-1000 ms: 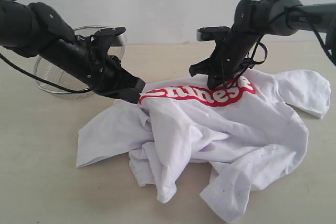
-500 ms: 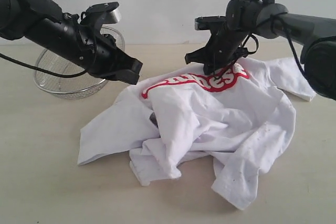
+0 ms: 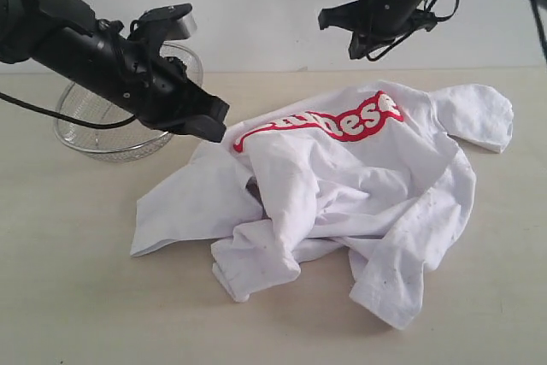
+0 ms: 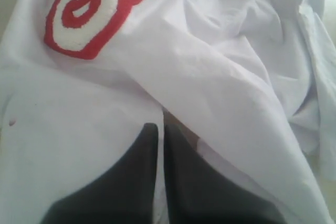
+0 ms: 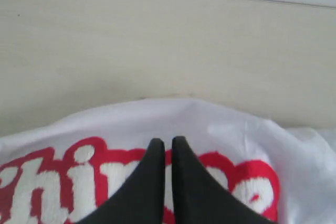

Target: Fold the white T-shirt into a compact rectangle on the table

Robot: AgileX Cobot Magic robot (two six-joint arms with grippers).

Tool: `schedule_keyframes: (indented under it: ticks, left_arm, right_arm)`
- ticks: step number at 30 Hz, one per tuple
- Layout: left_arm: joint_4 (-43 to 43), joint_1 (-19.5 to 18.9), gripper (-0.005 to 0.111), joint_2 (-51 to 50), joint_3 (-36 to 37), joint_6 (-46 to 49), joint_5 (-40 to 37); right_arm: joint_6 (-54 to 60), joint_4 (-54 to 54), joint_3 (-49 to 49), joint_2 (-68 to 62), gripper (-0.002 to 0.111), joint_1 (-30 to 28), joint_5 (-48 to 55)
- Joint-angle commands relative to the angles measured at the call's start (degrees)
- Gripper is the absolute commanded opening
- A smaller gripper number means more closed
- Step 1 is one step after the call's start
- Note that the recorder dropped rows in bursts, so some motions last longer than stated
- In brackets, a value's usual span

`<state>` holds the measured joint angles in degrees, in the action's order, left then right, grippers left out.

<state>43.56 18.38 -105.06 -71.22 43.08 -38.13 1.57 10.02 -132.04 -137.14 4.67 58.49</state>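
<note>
The white T-shirt [image 3: 359,185] lies crumpled on the table [image 3: 68,297], its red lettering [image 3: 329,126] facing up along the far edge and one sleeve [image 3: 479,113] spread to the right. My left gripper [image 3: 214,128] hovers shut just off the shirt's left end of the lettering, holding nothing. In the left wrist view its jaws [image 4: 160,128] sit close together above the white cloth [image 4: 220,77]. My right gripper [image 3: 352,44] hangs shut, high above the lettering. Its jaws [image 5: 167,141] are empty over the red print [image 5: 79,171].
A round wire-mesh basket [image 3: 81,130] stands at the back left, partly behind my left arm. A pale wall runs along the table's far edge. Bare tabletop [image 5: 157,40] lies beyond the shirt and at the front left.
The right gripper has let go of the shirt at the lettering and risen well above it; the cloth dropped flatter. The left gripper drew back slightly from the shirt's edge.
</note>
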Motion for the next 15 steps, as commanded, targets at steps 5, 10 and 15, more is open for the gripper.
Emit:
schedule_keyframes:
  ticks: [5,10,15]
  left_arm:
    - [6.7,0.3,0.004,10.6,6.7,0.3,-1.1]
    - [10.1,0.3,0.004,14.0,12.0,2.0,-2.0]
    - [19.8,1.0,0.004,16.8,17.8,8.1,-2.7]
  right_arm:
    - [-1.0,1.8,52.2,34.7,0.0,-0.1,-18.7]
    - [6.6,13.4,77.5,56.0,0.0,-0.1,-19.1]
    - [6.6,15.1,89.2,65.3,0.0,-0.1,-15.7]
